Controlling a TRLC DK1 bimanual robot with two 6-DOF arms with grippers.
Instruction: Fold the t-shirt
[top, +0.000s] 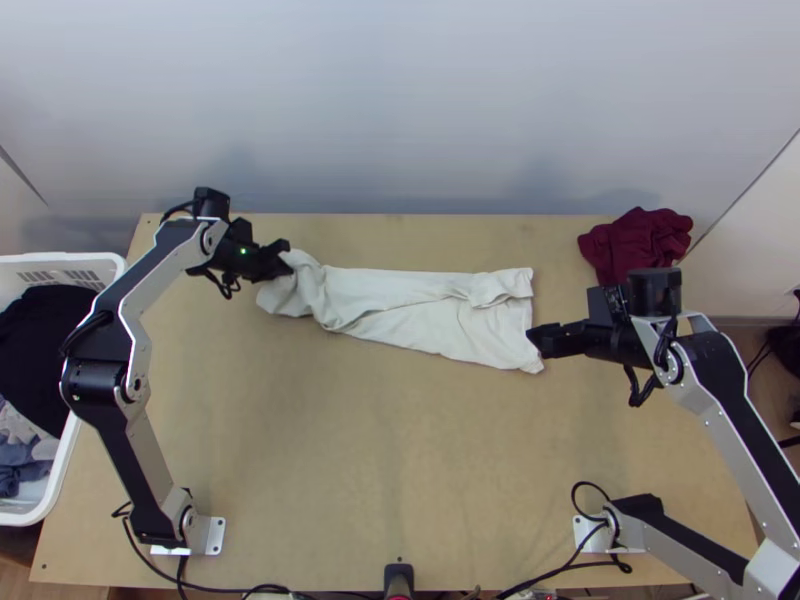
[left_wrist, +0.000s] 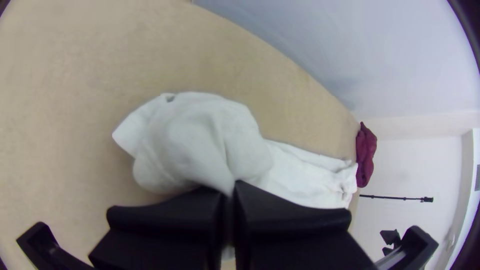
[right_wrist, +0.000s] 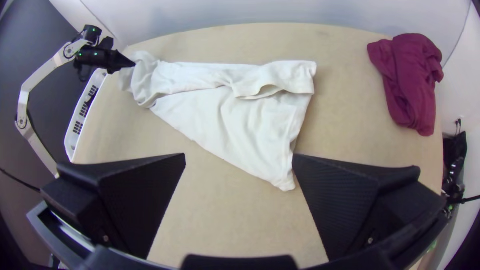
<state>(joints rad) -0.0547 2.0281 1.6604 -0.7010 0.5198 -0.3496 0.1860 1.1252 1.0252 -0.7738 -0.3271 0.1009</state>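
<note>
Shirt (top: 430, 305) roughly folded lengthwise near far edge of tabletop (top: 330, 450), bunched end pinched by left gripper (left_wrist: 229, 192); right gripper (right_wrist: 239, 160) open. Crosswise folding judged outstanding.

It looks like a robot lab or test corner: a left arm (top: 145, 462) and a right arm (top: 715, 400) stand on base plates (top: 215, 536) at a wooden table (top: 350, 480), cables (top: 545, 576) trail along its near edge, and plain pale walls (top: 400, 110) rise beyond.

a maroon cloth (top: 637, 243) and a white basket (top: 62, 482) of dark clothes (top: 42, 345)
</note>
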